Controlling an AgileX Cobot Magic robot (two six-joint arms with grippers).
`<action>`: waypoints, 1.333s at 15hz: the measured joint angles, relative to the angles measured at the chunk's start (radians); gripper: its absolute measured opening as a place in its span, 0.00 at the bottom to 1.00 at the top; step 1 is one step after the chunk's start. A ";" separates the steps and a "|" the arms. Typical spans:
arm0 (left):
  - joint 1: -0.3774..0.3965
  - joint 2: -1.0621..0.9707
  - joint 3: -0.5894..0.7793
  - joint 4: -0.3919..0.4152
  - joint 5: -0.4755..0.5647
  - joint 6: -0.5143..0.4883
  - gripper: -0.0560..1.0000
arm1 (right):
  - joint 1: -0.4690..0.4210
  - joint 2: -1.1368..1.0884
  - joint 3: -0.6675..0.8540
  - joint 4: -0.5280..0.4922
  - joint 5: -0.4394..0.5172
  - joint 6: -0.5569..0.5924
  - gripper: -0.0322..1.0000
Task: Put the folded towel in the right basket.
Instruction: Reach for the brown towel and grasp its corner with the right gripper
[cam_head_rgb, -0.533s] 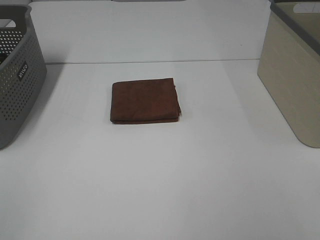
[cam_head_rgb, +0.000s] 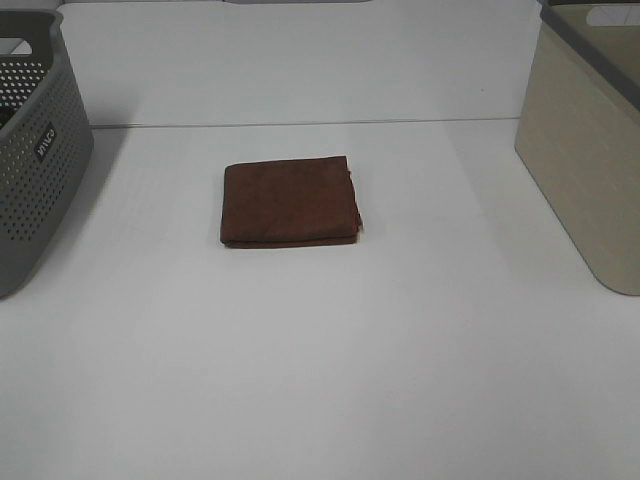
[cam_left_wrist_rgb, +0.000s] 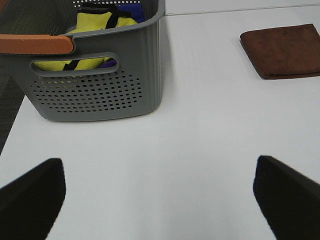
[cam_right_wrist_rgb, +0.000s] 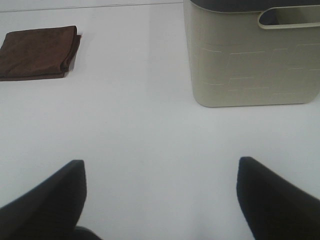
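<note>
A brown folded towel (cam_head_rgb: 290, 201) lies flat on the white table, near its middle. It also shows in the left wrist view (cam_left_wrist_rgb: 282, 51) and in the right wrist view (cam_right_wrist_rgb: 39, 52). The beige right basket (cam_head_rgb: 590, 140) stands at the table's right edge; the right wrist view shows it (cam_right_wrist_rgb: 250, 60) close ahead. Neither gripper shows in the exterior high view. My left gripper (cam_left_wrist_rgb: 160, 200) is open and empty, far from the towel. My right gripper (cam_right_wrist_rgb: 160, 195) is open and empty, between the towel and the beige basket.
A grey perforated basket (cam_head_rgb: 35, 150) stands at the table's left edge. In the left wrist view the grey basket (cam_left_wrist_rgb: 95, 90) holds yellow and blue items (cam_left_wrist_rgb: 97, 22). The white table (cam_head_rgb: 320, 350) runs to a back edge line.
</note>
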 joint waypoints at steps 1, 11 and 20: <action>0.000 0.000 0.000 0.000 0.000 0.000 0.97 | 0.000 0.000 0.000 0.000 0.000 0.000 0.79; 0.000 0.000 0.000 0.000 0.000 0.000 0.97 | 0.000 0.000 0.000 0.000 0.000 0.000 0.79; 0.000 0.000 0.000 0.000 0.000 0.000 0.97 | 0.000 0.000 0.000 0.000 0.000 0.000 0.79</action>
